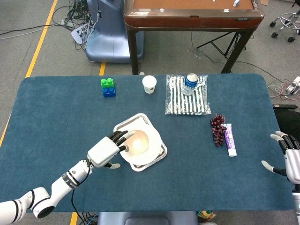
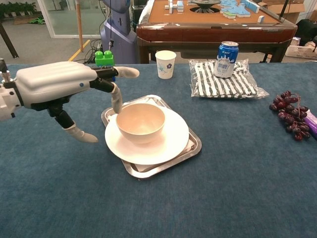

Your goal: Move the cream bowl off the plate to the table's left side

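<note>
With the cream bowl [image 2: 140,122] sitting on the white plate [image 2: 168,141], itself on the steel tray [image 2: 190,148] near the table's middle, the left hand [image 2: 59,89] is right at the bowl's left rim, fingers spread wide and holding nothing, the thumb hanging low beside the tray's left edge. One fingertip looks to be just at the rim; I can't tell whether it touches.

Here's the danger: the bowl is smooth and round, and a shallow pinch on the rim could let it slip or tip as it lifts. A hand closing too low could catch the plate's edge and drag plate and tray along, since they're only stacked. A sideways shove before the grip closes would slide the bowl right across the plate.

The path left over the blue table [image 1: 51,117] looks free; the green and blue blocks [image 1: 108,87] sit well beyond it at the far side.

The right hand [image 1: 291,161] hovers above the table's right edge, fingers apart, nothing in it.
</note>
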Controlling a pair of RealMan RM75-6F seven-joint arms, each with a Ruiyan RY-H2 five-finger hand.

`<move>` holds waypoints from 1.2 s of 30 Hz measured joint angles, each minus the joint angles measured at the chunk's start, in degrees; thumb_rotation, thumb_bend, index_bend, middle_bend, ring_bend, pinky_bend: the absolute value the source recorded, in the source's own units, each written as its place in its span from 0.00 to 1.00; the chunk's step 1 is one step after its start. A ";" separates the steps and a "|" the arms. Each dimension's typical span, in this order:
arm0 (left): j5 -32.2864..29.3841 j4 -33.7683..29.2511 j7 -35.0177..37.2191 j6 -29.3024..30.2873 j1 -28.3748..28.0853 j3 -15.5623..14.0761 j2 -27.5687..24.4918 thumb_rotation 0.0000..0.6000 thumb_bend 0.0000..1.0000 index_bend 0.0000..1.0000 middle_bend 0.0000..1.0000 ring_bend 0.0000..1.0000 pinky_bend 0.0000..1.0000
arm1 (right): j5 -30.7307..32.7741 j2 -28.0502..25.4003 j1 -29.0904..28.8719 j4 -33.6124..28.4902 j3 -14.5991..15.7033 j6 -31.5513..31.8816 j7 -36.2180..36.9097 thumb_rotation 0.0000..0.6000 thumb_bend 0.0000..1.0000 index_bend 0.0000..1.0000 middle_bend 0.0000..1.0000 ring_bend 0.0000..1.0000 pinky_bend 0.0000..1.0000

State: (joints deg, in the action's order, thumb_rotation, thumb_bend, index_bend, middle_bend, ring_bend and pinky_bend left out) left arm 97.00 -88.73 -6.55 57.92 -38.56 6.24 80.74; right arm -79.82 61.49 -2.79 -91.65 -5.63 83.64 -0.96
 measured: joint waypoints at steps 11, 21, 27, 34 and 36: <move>-2.78 2.98 -3.66 -1.43 -3.03 0.61 4.48 1.00 0.15 0.42 0.00 0.00 0.11 | 1.17 -0.57 -0.09 0.29 -0.36 -0.94 1.35 1.00 0.06 0.25 0.20 0.16 0.27; -3.57 6.34 -4.29 -1.70 -5.42 0.63 8.28 1.00 0.16 0.43 0.00 0.00 0.11 | 2.70 -1.20 0.04 0.18 -0.74 -1.62 1.65 1.00 0.06 0.25 0.20 0.16 0.27; -3.80 8.82 -3.80 -1.57 -6.27 0.16 10.45 1.00 0.16 0.43 0.00 0.00 0.11 | 3.06 -1.47 0.08 0.19 -0.84 -1.88 1.98 1.00 0.06 0.25 0.20 0.16 0.27; -4.89 12.23 -3.29 -2.60 -7.86 0.12 13.51 1.00 0.16 0.43 0.00 0.00 0.11 | 3.58 -1.93 0.20 0.13 -0.97 -2.18 2.62 1.00 0.06 0.25 0.20 0.16 0.27; -5.43 12.83 -3.45 -2.86 -8.20 0.17 13.97 1.00 0.16 0.44 0.00 0.00 0.11 | 3.59 -2.03 0.20 0.15 -0.96 -2.31 2.80 1.00 0.06 0.25 0.20 0.16 0.27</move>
State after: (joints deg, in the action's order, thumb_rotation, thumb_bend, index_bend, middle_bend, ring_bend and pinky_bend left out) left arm 91.57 -75.90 -10.00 55.07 -46.77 6.41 94.72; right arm -76.23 59.47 -2.59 -91.50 -6.59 81.33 1.84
